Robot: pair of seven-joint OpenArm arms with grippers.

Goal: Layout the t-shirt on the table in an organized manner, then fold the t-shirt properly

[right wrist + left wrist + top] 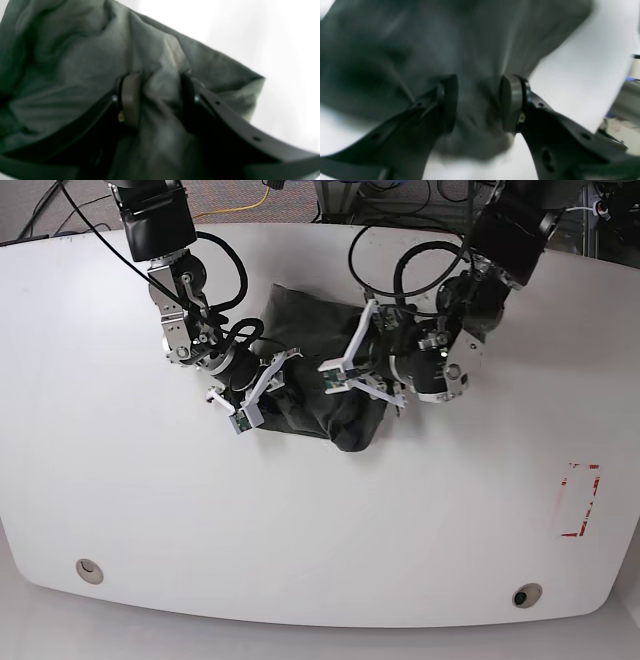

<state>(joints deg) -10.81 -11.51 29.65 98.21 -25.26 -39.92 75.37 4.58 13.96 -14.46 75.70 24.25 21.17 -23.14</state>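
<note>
The dark grey-green t-shirt lies bunched in a wrinkled heap at the middle of the white table. My left gripper is at the heap's front right part. In the left wrist view, blurred cloth fills the space between the two pads of the left gripper, which is shut on it. My right gripper is at the heap's front left edge. In the right wrist view a raised fold of t-shirt is pinched between the pads of the right gripper.
A red tape rectangle marks the table at the right. Two round grommet holes sit near the front edge. Cables and the arm bases stand along the far edge. Bare white table shows beside the cloth.
</note>
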